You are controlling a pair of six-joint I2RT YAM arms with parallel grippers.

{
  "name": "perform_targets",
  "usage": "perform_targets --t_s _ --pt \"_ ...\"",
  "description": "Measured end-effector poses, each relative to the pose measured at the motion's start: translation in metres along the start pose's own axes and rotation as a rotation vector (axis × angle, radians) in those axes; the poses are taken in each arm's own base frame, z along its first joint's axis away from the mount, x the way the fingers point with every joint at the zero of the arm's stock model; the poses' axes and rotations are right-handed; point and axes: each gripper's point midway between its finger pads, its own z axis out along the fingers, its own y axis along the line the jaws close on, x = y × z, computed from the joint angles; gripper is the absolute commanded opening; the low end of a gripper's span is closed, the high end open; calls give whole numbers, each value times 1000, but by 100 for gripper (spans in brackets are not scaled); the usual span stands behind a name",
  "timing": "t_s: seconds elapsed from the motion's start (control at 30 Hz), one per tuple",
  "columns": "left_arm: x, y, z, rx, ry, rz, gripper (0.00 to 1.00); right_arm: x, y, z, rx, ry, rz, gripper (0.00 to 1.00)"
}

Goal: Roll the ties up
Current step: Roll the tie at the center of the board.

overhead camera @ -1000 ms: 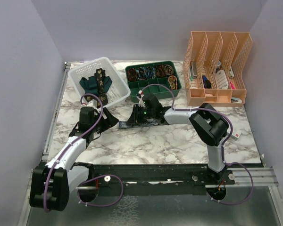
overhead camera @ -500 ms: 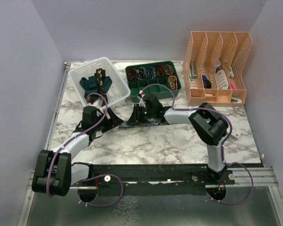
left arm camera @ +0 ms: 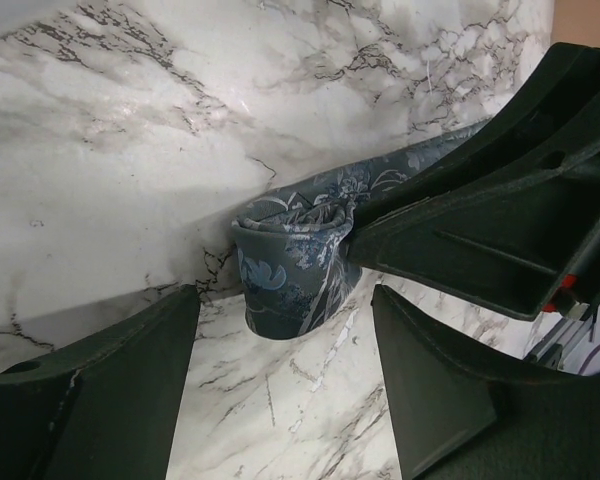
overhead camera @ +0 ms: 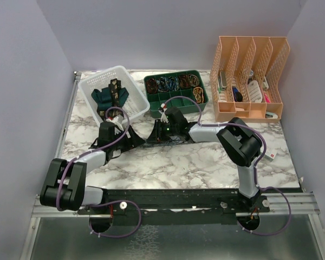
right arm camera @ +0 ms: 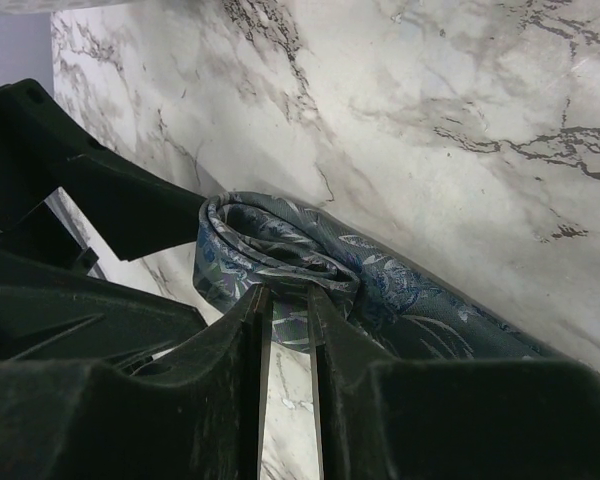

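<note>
Blue-grey tie shows rolled only in wrist views: right end effector clamps it, left end effector spread.

Left wrist cam: blue-grey floral tie is partly rolled, with the roll standing on its edge on the marble table. Left gripper is spread wide, one finger below-left of the roll and the other below-right. Neither touches the roll, which sits just beyond the gap between the tips. Right gripper comes in from the right of the roll, tips against its right side. Can't tell from here whether it pinches fabric. The unrolled tail runs from the roll up and right, behind that gripper's upper finger.
</note>
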Motion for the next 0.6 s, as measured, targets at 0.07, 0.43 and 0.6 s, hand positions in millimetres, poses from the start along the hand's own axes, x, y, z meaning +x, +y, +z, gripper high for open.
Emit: perform_targets --t_s 0.07,0.43,0.6 --pt "-1 0 2 6 -1 4 68 0 0 0 -2 2 0 27" --pt "-3 -2 10 41 -5 17 50 2 -1 1 -4 8 -6 27" --pt "-5 -4 13 59 -10 26 50 1 -2 1 -2 8 -3 27"
